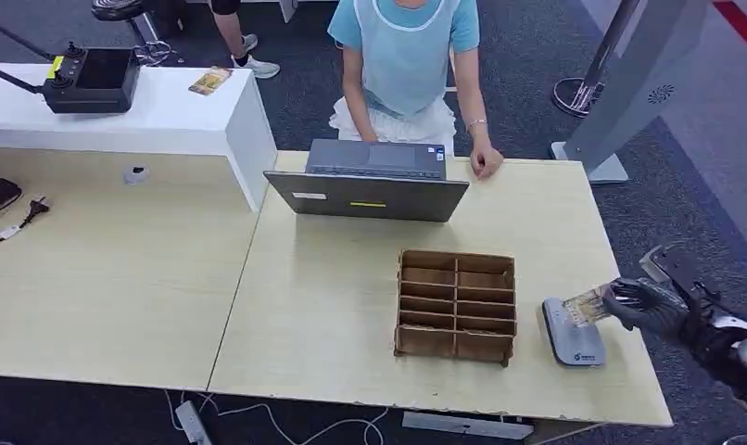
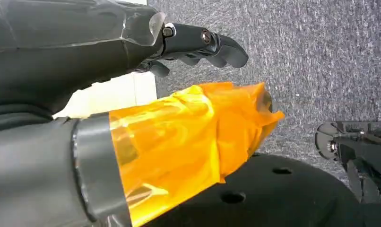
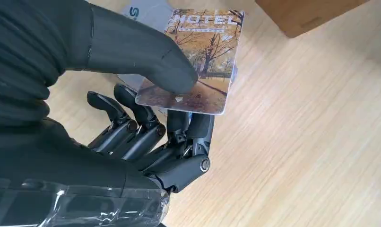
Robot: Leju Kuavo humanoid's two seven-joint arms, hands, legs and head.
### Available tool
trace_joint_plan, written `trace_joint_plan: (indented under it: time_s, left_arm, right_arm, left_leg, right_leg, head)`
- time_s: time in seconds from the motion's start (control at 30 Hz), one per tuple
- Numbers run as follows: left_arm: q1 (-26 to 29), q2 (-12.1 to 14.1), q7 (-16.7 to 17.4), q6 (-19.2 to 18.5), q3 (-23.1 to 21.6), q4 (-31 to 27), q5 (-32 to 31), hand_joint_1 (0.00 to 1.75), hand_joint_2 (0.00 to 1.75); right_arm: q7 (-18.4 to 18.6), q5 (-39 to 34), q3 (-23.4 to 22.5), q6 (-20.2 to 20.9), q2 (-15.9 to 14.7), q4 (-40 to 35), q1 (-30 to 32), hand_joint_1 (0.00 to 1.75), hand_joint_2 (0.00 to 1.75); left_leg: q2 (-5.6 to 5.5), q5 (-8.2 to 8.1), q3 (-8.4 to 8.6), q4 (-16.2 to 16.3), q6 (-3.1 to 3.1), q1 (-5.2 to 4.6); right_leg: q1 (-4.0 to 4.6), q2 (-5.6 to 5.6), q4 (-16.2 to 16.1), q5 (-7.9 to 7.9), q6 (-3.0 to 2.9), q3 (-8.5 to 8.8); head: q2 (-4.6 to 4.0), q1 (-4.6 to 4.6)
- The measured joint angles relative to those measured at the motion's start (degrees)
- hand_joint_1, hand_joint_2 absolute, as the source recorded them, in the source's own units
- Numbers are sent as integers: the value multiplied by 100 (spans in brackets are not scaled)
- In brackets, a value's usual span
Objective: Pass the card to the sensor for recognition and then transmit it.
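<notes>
While the right hand point(image 1: 640, 304) pinches the card point(image 1: 588, 304) above the sensor point(image 1: 571, 332) at four o'clock on the tabletop point(image 1: 333, 306), keep it flat and close; left hand point(image 2: 198, 45) hangs released.

At the desk's point(image 1: 351, 352) right end the right robot hand point(image 1: 650, 306) holds a card point(image 1: 589, 304) over the grey sensor point(image 1: 572, 334), perhaps touching it. A brown compartmented box point(image 1: 456, 305) sits beside it, in front of a laptop point(image 1: 370, 181).
</notes>
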Motion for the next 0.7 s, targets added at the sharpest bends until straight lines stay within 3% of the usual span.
trace_joint_plan:
  time_s: [0.7]
  left_arm:
    - [2,0,39,0,0,7,-17,0,0]
  right_arm:
    - [26,422,-63,-297,219,184,197,175,175]
  left_leg:
    - [0,0,0,1,0,0]
  right_leg:
    - [0,0,0,0,0,0]
  head:
    - [0,0]
